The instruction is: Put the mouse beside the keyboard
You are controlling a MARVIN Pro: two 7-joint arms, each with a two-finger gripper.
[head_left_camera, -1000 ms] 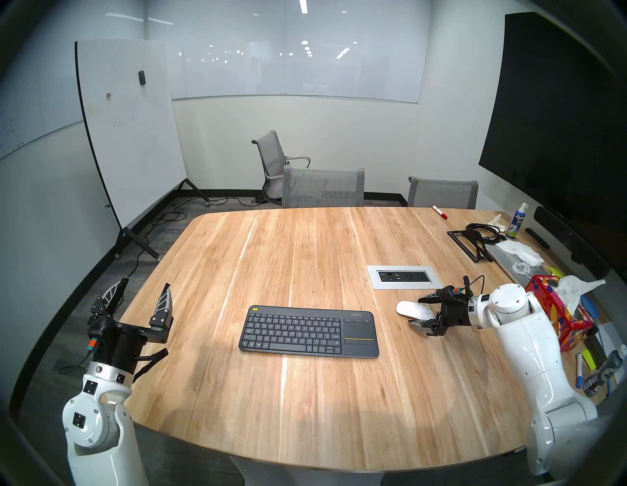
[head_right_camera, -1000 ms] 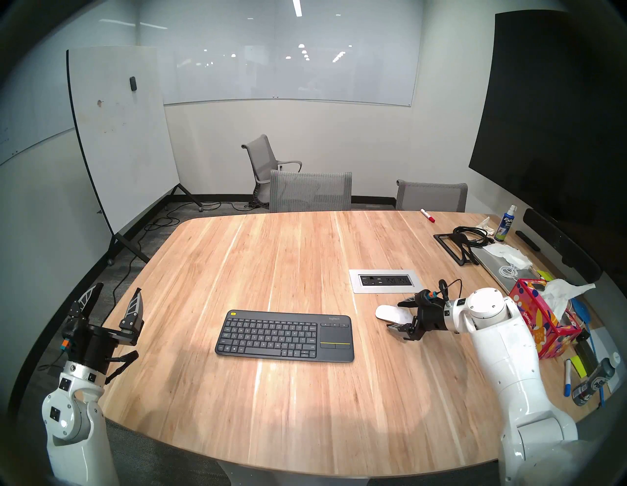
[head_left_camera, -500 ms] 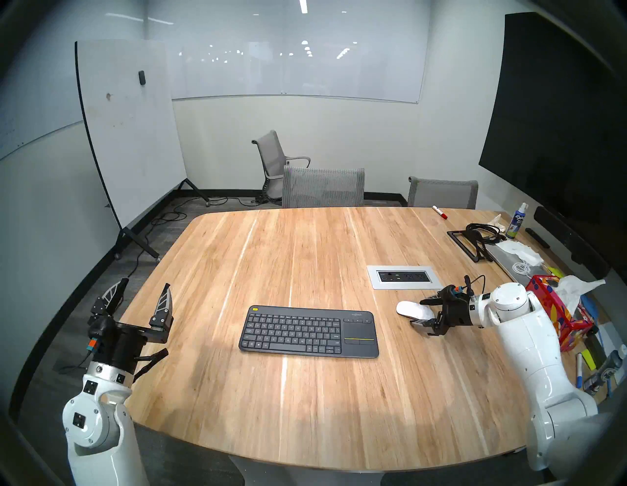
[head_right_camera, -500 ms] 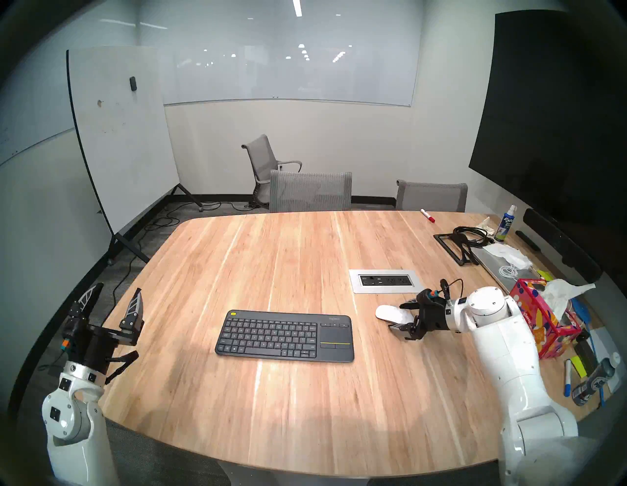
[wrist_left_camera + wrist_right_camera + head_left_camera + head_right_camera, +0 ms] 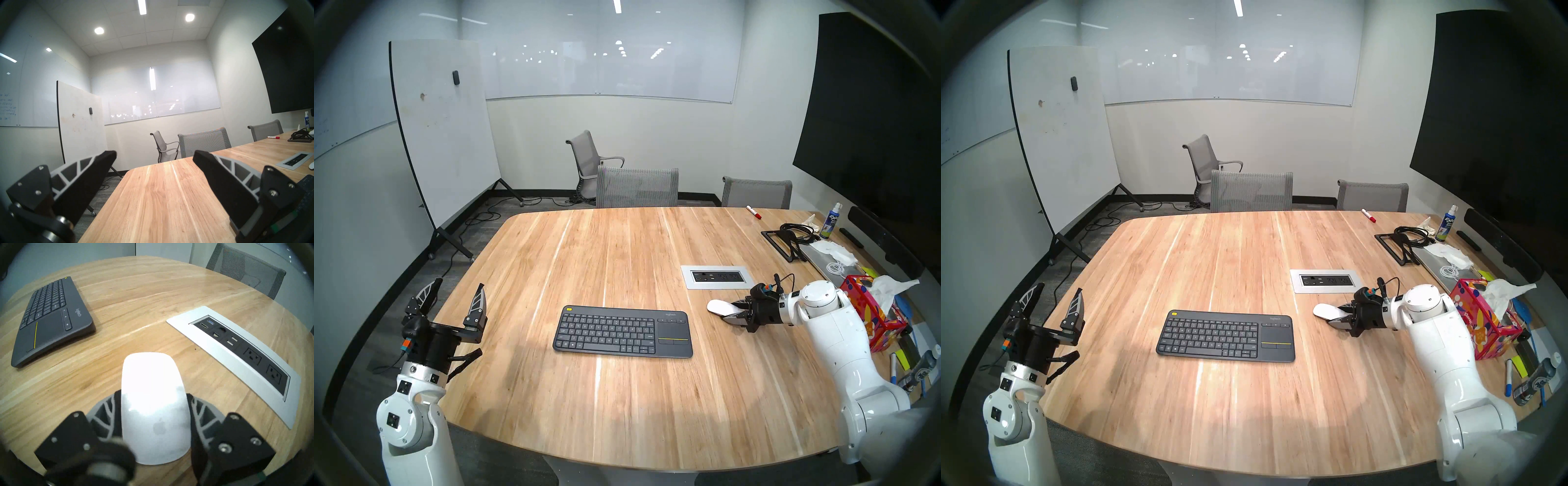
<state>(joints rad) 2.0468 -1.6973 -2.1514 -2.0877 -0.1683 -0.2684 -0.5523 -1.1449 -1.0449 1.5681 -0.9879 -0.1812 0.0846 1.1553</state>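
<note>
Our right gripper (image 5: 735, 310) jaws pinch the mouse (image 5: 717, 306) near the keyboard (image 5: 622, 332); our left gripper (image 5: 454, 295) jaws spread.

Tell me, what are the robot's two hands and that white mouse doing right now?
Right end effector shut on the mouse. Left end effector open, holding nothing, at table edge. Keyboard apart from mouse, bare table between them.

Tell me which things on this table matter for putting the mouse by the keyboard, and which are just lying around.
Part of the job:
mouse, clamped in the right gripper
keyboard

Just lying about:
outlet panel
tissue box
red marker
spray bottle
cables
left gripper, open and idle
</note>
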